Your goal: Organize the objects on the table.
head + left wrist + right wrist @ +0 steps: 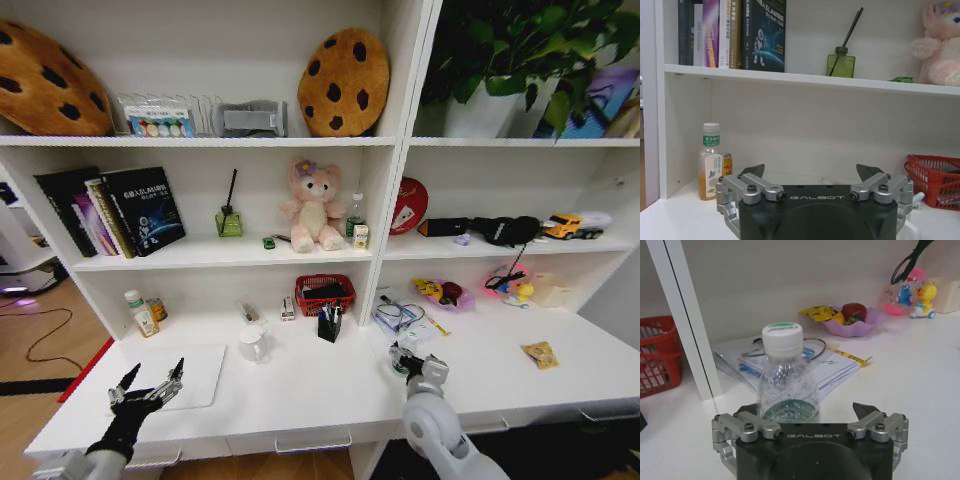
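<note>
A small clear water bottle point(789, 375) with a white cap stands upright on the white table point(300, 400), between the open fingers of my right gripper point(807, 410), closer to one finger. In the head view that right gripper point(412, 362) is low over the desk right of centre. My left gripper point(148, 390) hovers open and holding nothing over the front left of the desk, beside a white mat point(195, 370). A yellow snack packet point(540, 352) lies at the right. Pens stand in a black holder point(329, 322).
A white mug point(253, 343), a red basket point(325, 293), a tea bottle point(711, 162) and a stack of papers point(790, 357) line the back of the desk. A purple bowl point(852, 322) holds snacks. A white shelf divider point(685, 320) stands beside the right gripper.
</note>
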